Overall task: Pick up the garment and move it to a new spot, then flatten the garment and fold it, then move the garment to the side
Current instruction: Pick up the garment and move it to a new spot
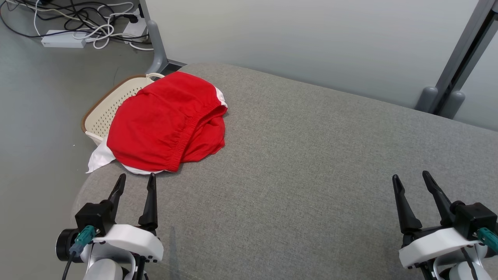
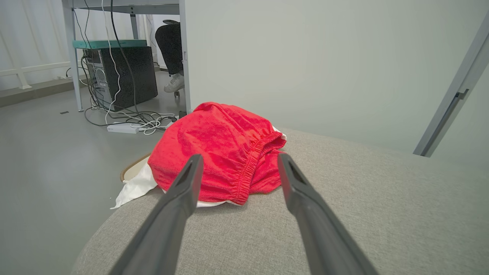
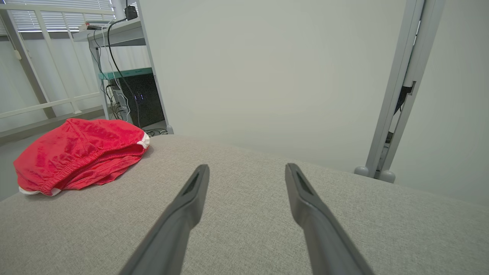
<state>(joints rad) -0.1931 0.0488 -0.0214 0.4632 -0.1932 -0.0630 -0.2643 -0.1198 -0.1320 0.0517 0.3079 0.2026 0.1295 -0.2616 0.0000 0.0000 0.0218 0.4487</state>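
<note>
The garment [image 1: 163, 122] is a crumpled red piece with white trim, heaped at the far left edge of the grey upholstered surface [image 1: 311, 167] and overhanging it. My left gripper [image 1: 134, 179] stands open just in front of the heap, fingertips apart and touching nothing. In the left wrist view the garment [image 2: 217, 152] lies straight ahead between the open fingers [image 2: 179, 202] of my left gripper [image 2: 238, 162]. My right gripper [image 1: 409, 177] stands open at the lower right, far from the cloth. The right wrist view shows the garment [image 3: 80, 154] at the left and my open right gripper [image 3: 246, 172].
A cream perforated basket [image 1: 105, 111] with a brown rim sits on the floor under the garment's left side. Cables and a power strip [image 1: 64, 39] lie on the floor at the back left. A grey panel wall [image 1: 311, 39] with metal posts [image 1: 461, 54] stands behind.
</note>
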